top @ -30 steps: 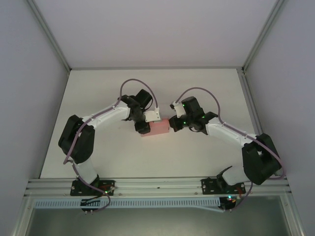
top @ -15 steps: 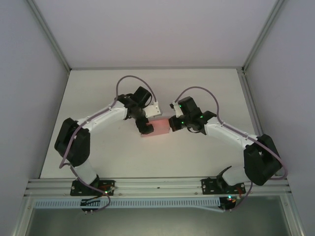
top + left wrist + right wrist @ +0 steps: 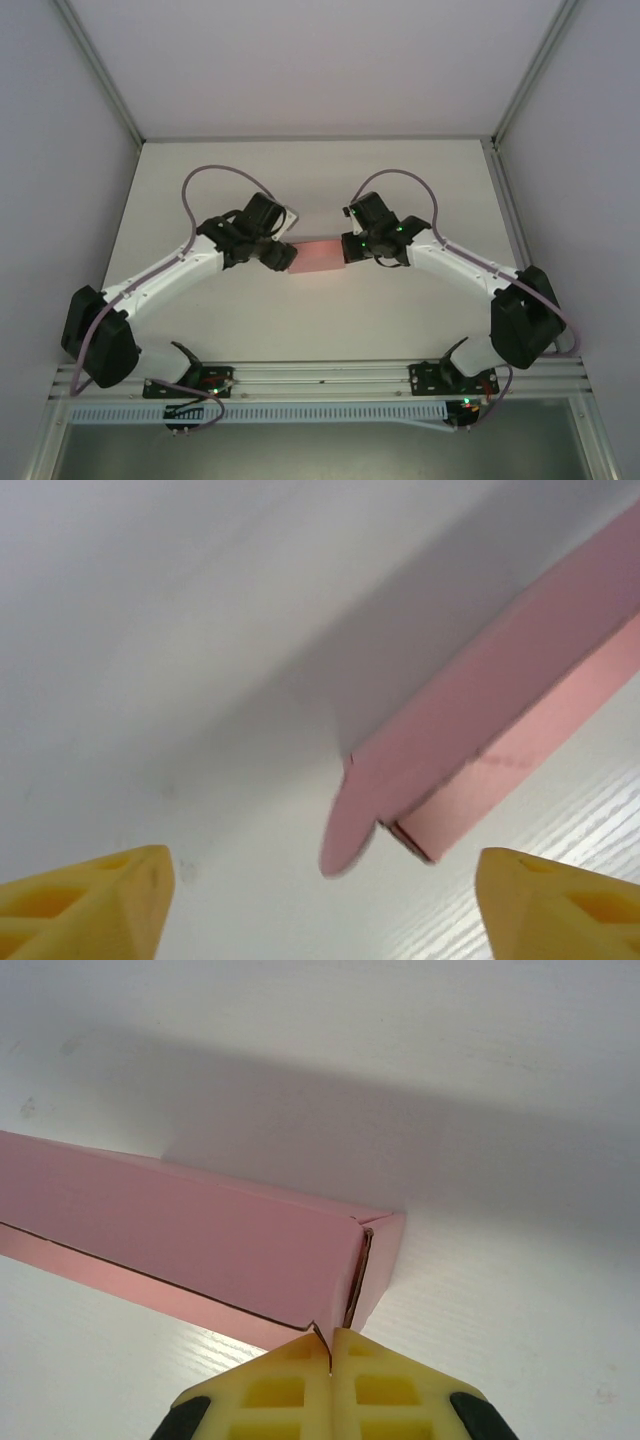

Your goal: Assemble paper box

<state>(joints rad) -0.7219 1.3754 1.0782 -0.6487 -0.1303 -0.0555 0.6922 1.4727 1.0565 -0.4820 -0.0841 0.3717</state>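
left end effector (image 3: 322, 880) spread — paper box (image 3: 500, 730) ahead | right end effector (image 3: 330, 1355) pinches corner

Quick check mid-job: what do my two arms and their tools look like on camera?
Both the left arm and right arm have white links, black joint housings and a looping mauve cable. Small green lights glow near the right wrist. The left tool and right tool have yellow fingers with recessed pockets.

Plain pale pink paper box (image 3: 318, 256), white counter (image 3: 320, 180) with faint grain lines, yellow fingers (image 3: 90, 900) on your left gripper (image 3: 325, 885), paler yellow on your right gripper (image 3: 331, 1352), 2 white-and-black arms (image 3: 165, 280), mauve cables (image 3: 200, 180).
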